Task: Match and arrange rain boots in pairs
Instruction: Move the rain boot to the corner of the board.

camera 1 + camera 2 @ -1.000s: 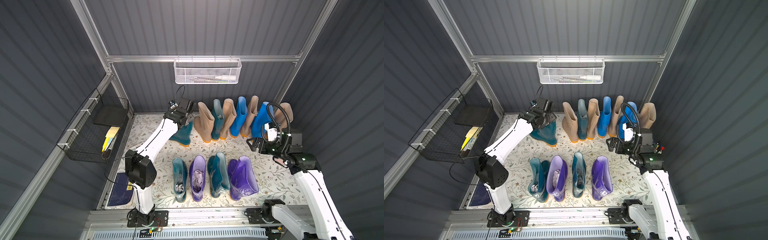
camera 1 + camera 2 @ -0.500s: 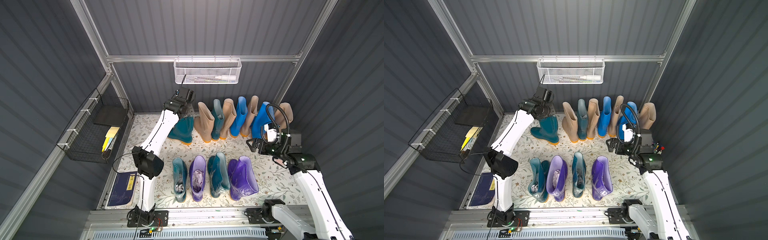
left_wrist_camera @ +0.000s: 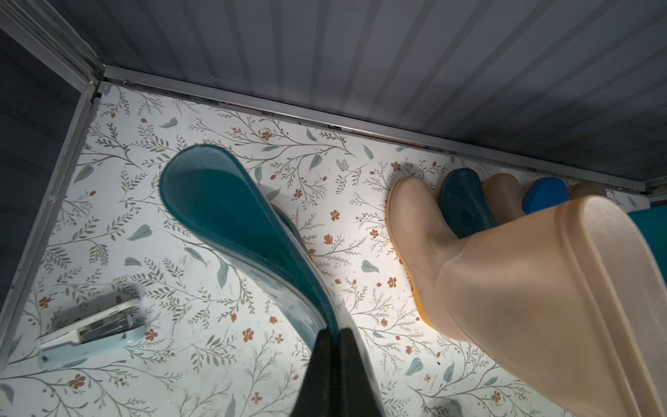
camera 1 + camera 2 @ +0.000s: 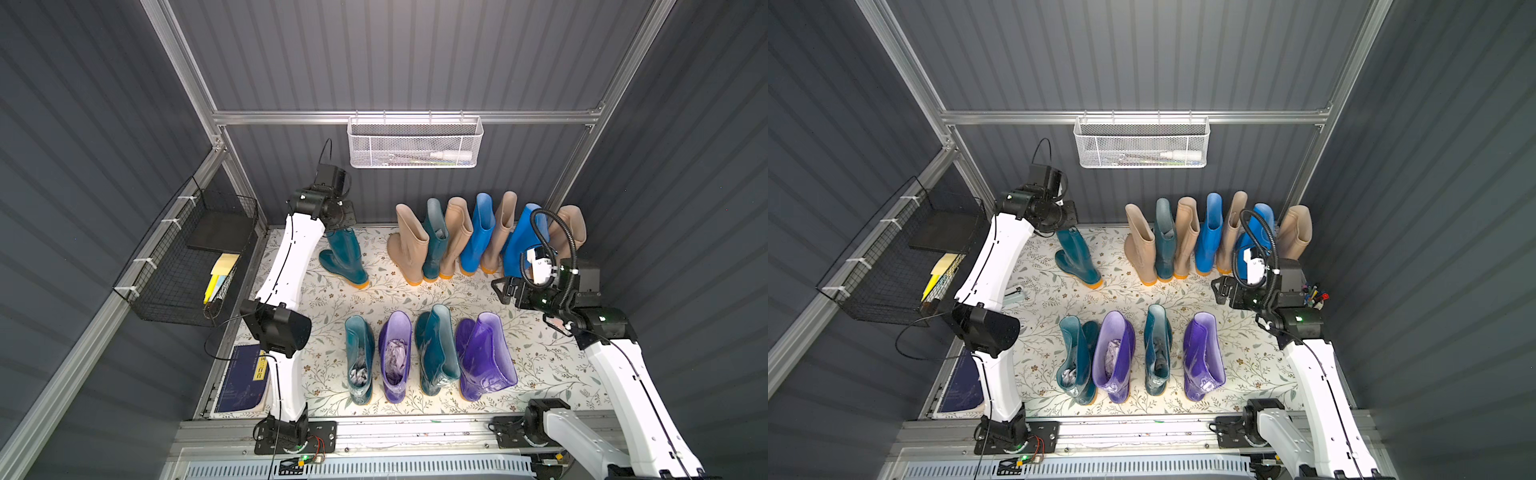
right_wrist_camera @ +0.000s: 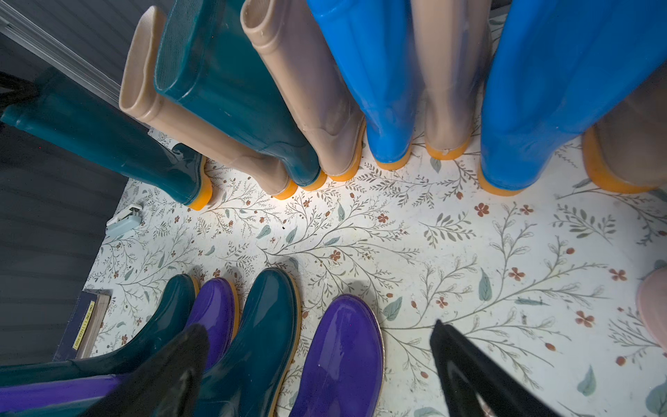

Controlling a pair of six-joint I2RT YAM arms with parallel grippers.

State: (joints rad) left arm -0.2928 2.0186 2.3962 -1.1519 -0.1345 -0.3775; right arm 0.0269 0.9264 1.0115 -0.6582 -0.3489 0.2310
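The left tool point(image 3: 334, 330) pinches the top rim of one dark teal boot point(image 4: 347, 262). This boot stands tilted at the far left of the floral bench point(image 4: 552, 365), apart from the far row point(image 4: 478, 241) of seven boots. The right tool point(image 4: 502, 289) is spread wide and holds nothing. It is at the right, between that row and the near row point(image 4: 436, 353) of teal and purple boots.
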